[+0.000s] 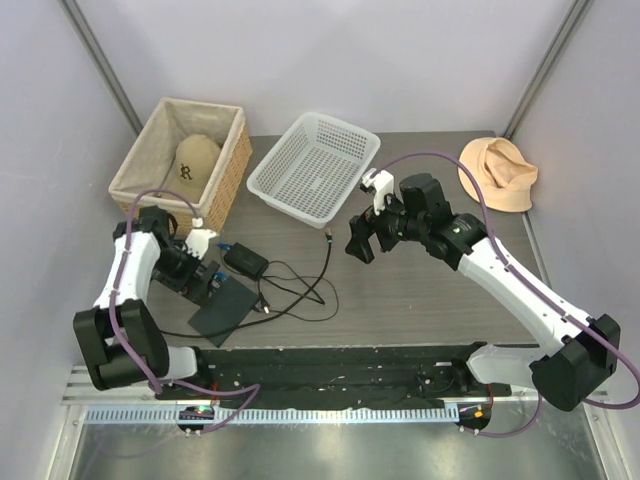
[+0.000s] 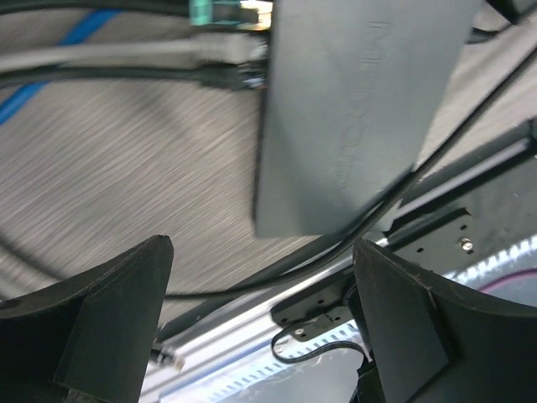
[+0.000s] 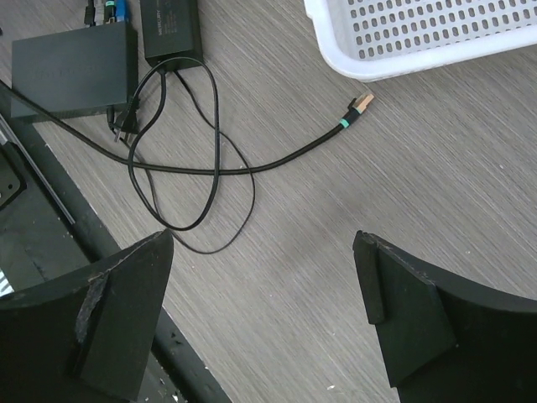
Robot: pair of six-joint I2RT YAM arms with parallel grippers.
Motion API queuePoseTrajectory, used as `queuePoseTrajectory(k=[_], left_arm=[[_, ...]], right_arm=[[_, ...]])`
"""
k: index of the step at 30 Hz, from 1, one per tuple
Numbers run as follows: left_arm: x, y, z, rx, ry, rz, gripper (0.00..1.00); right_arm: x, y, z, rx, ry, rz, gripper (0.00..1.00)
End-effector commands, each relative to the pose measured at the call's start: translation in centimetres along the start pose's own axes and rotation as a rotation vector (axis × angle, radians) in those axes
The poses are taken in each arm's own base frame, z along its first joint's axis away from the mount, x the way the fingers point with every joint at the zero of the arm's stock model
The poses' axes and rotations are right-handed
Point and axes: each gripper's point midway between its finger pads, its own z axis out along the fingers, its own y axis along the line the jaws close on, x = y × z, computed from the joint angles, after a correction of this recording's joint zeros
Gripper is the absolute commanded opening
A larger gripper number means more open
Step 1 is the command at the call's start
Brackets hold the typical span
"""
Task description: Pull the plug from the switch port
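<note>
The switch, a flat matte-black box (image 1: 226,306), lies at the near left of the table. In the left wrist view the switch (image 2: 352,109) has several plugs in its narrow edge: a green-booted one (image 2: 222,13), a grey one (image 2: 225,49) and a black one (image 2: 220,77). My left gripper (image 1: 208,282) hovers over the switch's far end, open and empty (image 2: 260,311). My right gripper (image 1: 362,240) is open and empty (image 3: 264,311) above bare table right of centre. The switch (image 3: 75,63) also shows in the right wrist view.
A black adapter brick (image 1: 245,262) with looped cords sits behind the switch. A loose cable end (image 3: 359,107) with a green band lies near the white mesh basket (image 1: 315,165). A wicker basket (image 1: 232,175) holds a cap; another cap (image 1: 498,172) lies far right.
</note>
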Motion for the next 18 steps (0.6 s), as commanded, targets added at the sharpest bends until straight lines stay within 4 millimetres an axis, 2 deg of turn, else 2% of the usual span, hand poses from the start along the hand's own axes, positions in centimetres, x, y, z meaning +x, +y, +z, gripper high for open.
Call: queuePoseTrajectory(k=[1, 8, 13, 18], left_arm=[[-0.6, -1.7, 1.7, 0.111, -0.010, 0.043, 0.93], [-1.1, -3.7, 4.4, 0.200, 0.036, 0.033, 0.88], [-1.1, -3.3, 5.9, 0.188, 0.051, -0.032, 0.84], [-0.6, -2.9, 7.2, 0.169, 0.085, -0.064, 0.82]], right_arm=[[-0.4, 0.4, -0.9, -0.014, -0.030, -0.021, 0.98], [-0.5, -0.4, -0.6, 0.002, -0.024, -0.018, 0.98], [-0.8, -1.2, -1.0, 0.024, -0.045, 0.000, 0.98], [0.3, -1.6, -1.4, 0.037, -0.031, 0.021, 0.98]])
